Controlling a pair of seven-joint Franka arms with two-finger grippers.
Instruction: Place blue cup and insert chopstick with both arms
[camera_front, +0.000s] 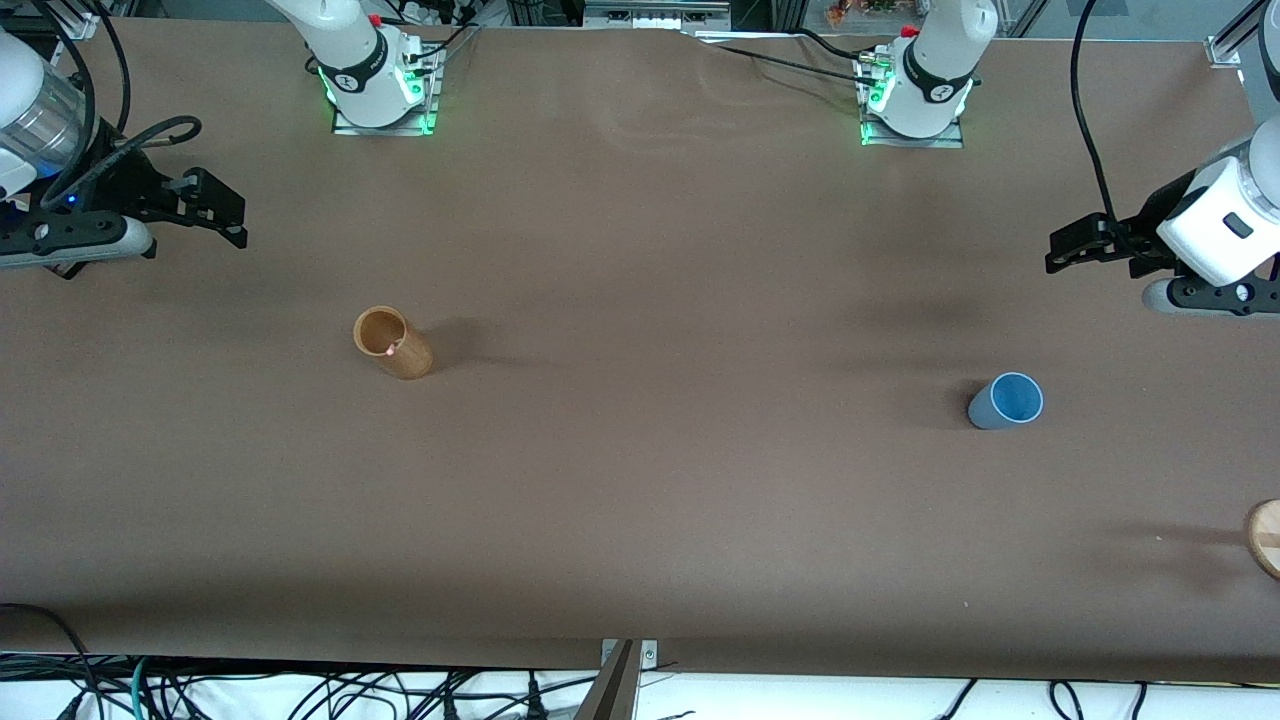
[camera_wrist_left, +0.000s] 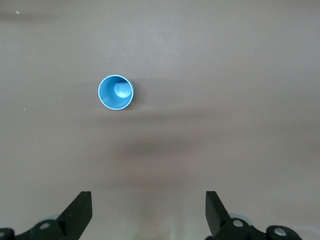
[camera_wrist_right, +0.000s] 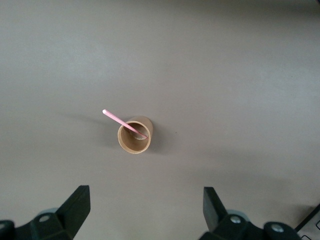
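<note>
The blue cup (camera_front: 1006, 401) stands upright on the brown table toward the left arm's end; it also shows in the left wrist view (camera_wrist_left: 115, 92). The pink chopstick (camera_wrist_right: 125, 123) leans inside the tan wooden holder (camera_front: 392, 343), toward the right arm's end; only its tip (camera_front: 390, 349) shows in the front view. My left gripper (camera_front: 1066, 250) hangs open and empty over the table at its own end, apart from the cup; its fingertips (camera_wrist_left: 80, 207) are spread wide. My right gripper (camera_front: 226, 214) hangs open and empty over the table at its end, apart from the holder (camera_wrist_right: 134, 135).
A round wooden piece (camera_front: 1265, 537) lies at the table's edge at the left arm's end, nearer the front camera than the cup. Both arm bases (camera_front: 375, 75) stand along the table's back edge. Cables hang below the front edge.
</note>
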